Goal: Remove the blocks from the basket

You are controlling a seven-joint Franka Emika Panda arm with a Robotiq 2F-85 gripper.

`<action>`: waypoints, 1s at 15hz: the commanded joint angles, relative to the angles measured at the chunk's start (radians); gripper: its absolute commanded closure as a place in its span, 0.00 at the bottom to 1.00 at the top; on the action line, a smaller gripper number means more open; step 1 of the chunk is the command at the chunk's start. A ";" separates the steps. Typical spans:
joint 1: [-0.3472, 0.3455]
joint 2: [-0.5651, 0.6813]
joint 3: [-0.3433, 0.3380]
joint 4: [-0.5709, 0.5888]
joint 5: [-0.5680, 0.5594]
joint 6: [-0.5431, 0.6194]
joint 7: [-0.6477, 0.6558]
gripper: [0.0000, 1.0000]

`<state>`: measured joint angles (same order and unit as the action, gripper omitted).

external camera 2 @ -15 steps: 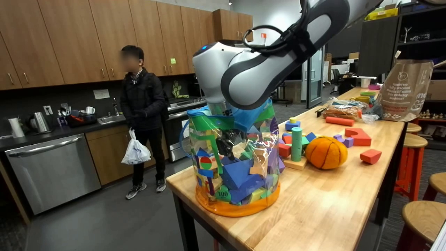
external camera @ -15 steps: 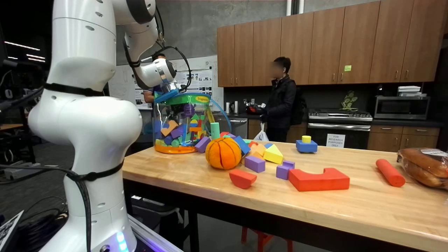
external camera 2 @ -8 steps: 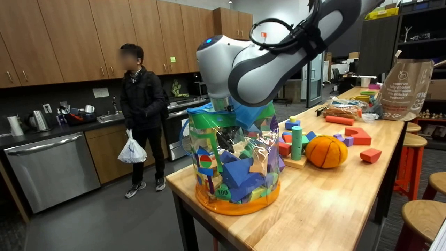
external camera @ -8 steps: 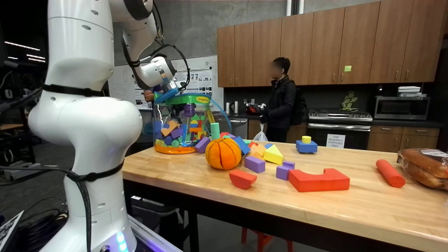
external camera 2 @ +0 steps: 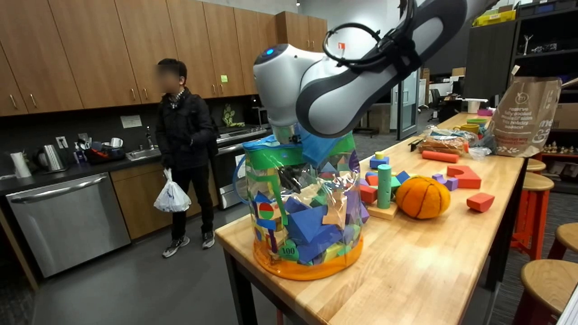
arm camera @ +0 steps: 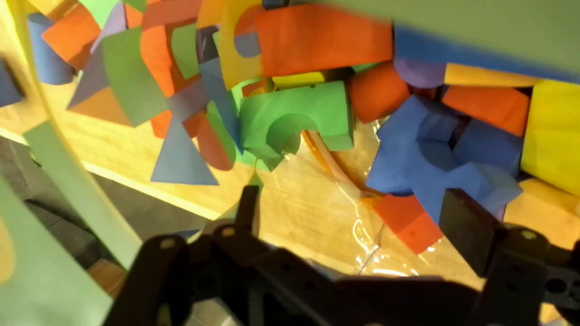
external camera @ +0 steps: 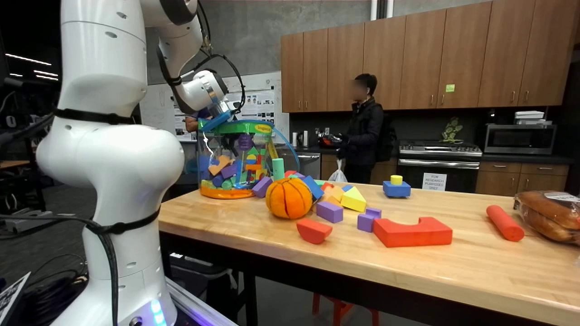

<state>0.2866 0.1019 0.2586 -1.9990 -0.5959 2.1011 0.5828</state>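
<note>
The basket (external camera 2: pixel 309 271) stands at the table's end in both exterior views, with clear printed sides, a green rim and an orange base (external camera: pixel 225 194). Several blocks fill its lower part, among them a large blue block (external camera 2: pixel 308 222). My gripper (external camera 2: pixel 291 178) is inside the basket above the blocks, seen blurred through the plastic. In the wrist view, the fingers (arm camera: pixel 358 217) are wide apart with nothing between them. Beyond them show a green arch block (arm camera: pixel 328 106), blue blocks (arm camera: pixel 398 149) and a yellow block (arm camera: pixel 553 131). The right finger overlaps the blue blocks in view; contact cannot be told.
An orange ball (external camera: pixel 289 198), a green cylinder (external camera 2: pixel 384 186), a yellow wedge (external camera: pixel 354 199), a red arch (external camera: pixel 413 233) and several other blocks lie beside the basket. A long red piece (external camera: pixel 505 223) and packaged bread (external camera: pixel 548 215) lie farther along. A person (external camera 2: pixel 185 135) stands behind.
The arm has risen slightly, and in an exterior view it has shifted a little to the right. The gripper stays inside the basket. The blocks show no clear movement.
</note>
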 commanded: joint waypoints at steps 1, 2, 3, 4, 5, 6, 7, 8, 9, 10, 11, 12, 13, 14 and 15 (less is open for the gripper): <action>0.016 -0.075 -0.009 -0.025 -0.084 0.016 0.113 0.00; 0.016 -0.089 -0.005 -0.029 -0.107 0.014 0.145 0.00; 0.015 -0.102 -0.001 -0.032 -0.125 0.008 0.171 0.00; 0.013 -0.115 0.003 -0.036 -0.142 0.005 0.199 0.00; 0.010 -0.127 0.008 -0.040 -0.156 0.000 0.220 0.00; 0.008 -0.140 0.012 -0.046 -0.170 -0.002 0.243 0.00; 0.007 -0.151 0.017 -0.050 -0.183 -0.003 0.263 0.00; 0.005 -0.157 0.021 -0.047 -0.199 0.001 0.275 0.00; 0.005 -0.160 0.025 -0.041 -0.214 0.001 0.283 0.00; 0.005 -0.162 0.030 -0.035 -0.235 0.000 0.295 0.00; 0.006 -0.171 0.037 -0.035 -0.251 -0.004 0.304 0.00; 0.007 -0.177 0.042 -0.035 -0.267 -0.007 0.317 0.00; 0.008 -0.184 0.048 -0.038 -0.281 -0.007 0.329 0.00; 0.008 -0.187 0.053 -0.036 -0.294 -0.007 0.335 0.00; 0.008 -0.186 0.058 -0.030 -0.308 -0.008 0.337 0.00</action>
<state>0.2916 -0.0551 0.3031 -2.0186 -0.8599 2.1059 0.8896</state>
